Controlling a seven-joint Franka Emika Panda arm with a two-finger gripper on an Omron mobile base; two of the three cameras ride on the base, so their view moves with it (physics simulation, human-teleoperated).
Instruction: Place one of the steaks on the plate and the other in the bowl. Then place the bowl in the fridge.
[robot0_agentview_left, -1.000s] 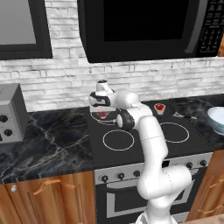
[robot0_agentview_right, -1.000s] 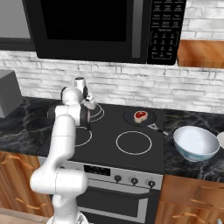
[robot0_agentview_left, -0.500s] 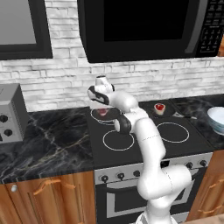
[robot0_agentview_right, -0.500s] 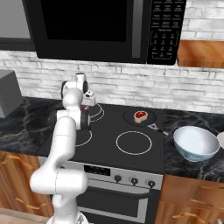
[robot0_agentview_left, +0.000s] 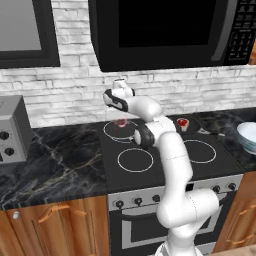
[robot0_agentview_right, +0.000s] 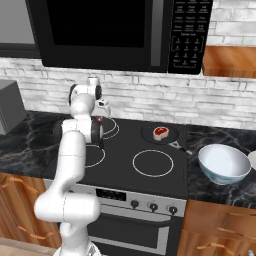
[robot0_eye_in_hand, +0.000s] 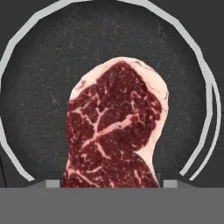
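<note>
**Pincer holding the first steak above the rear burner**

A steak (robot0_eye_in_hand: 114, 131) is seen filling the hand view, red with a pale fat edge, held in the air above the rear left burner (robot0_agentview_left: 120, 129) of the stove (robot0_agentview_right: 140, 150). In the left base view it is glimpsed as a small reddish patch just below the pincer (robot0_agentview_left: 120, 116), which is held above it by the arm reaching to the back of the stove. Whether the fingers are spread or pressed together cannot be told; only their stubs are shown at the bottom edge, one to each side of the meat, which suggests, as a judgement, that they are apart and the steak is pinched between them.

For the step in hand, carrying this slab away, a steady move is advised with the fingers kept closed on it, so that the thin meat stays caught and is not dragged along the glass. A firm hold on the slab is called for, since it hangs lifted.

The second steak (robot0_agentview_right: 161, 132) is seen resting in a dark round pan (robot0_agentview_right: 159, 134) on the rear right burner. The bowl (robot0_agentview_right: 224, 164) is found on the bench (robot0_agentview_right: 215, 185) to the right of the stove, and nothing is seen inside it.
</note>
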